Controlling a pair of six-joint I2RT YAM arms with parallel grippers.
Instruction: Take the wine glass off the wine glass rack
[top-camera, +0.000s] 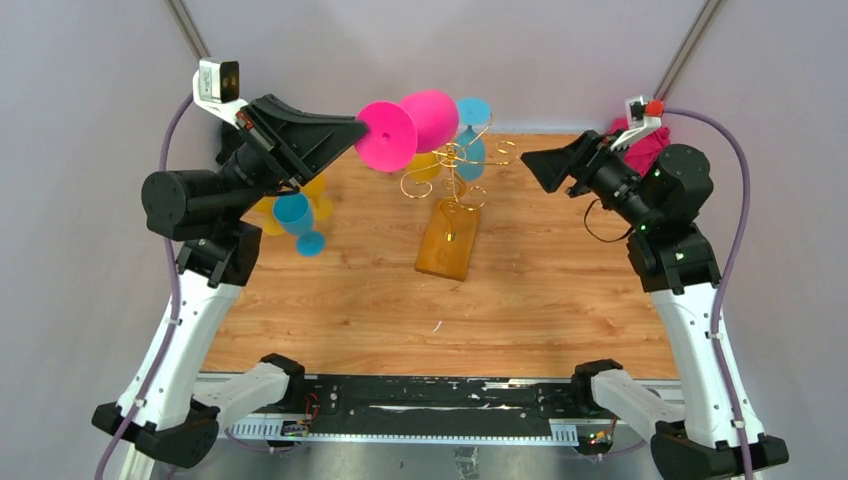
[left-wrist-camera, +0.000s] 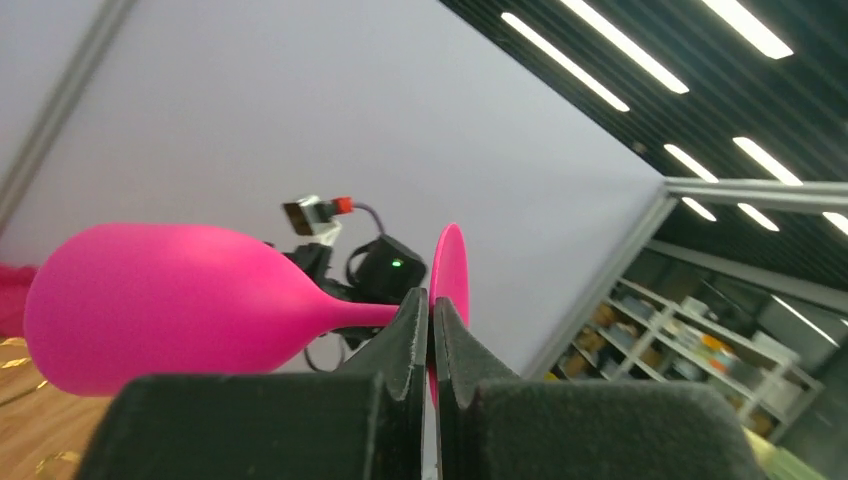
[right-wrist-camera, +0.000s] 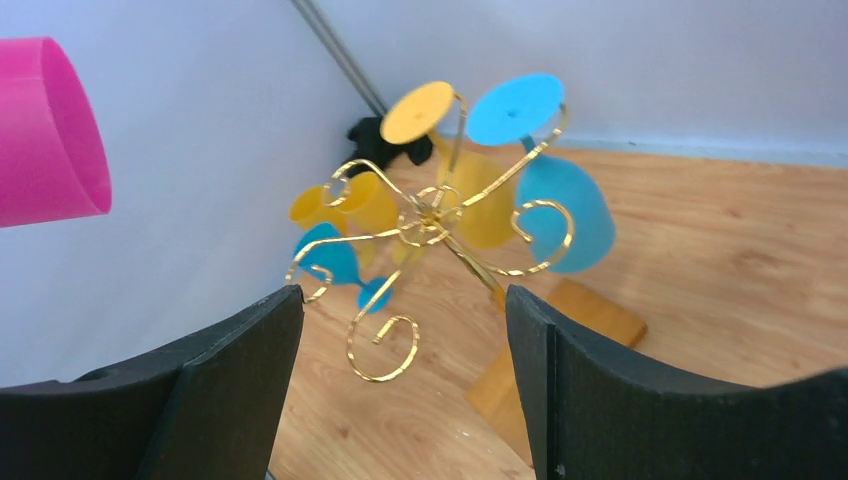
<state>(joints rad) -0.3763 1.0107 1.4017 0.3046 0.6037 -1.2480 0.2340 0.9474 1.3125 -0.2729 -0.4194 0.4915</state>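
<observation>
Since the left claw (top-camera: 357, 128) pinches the pink wine glass (top-camera: 428, 118) by its foot, the glass lies sideways, bowl toward the wine glass rack (top-camera: 447, 245); right claw (top-camera: 528, 165) gapes wide.

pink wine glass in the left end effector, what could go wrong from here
1. The left end effector pinches only the thin foot of the pink wine glass, held sideways; the bowl could twist or slip.
2. The bowl is close to the wine glass rack and its hanging blue glass; a swing might knock them.
3. A loose blue glass lies by the left arm; lowering there could hit it.
</observation>
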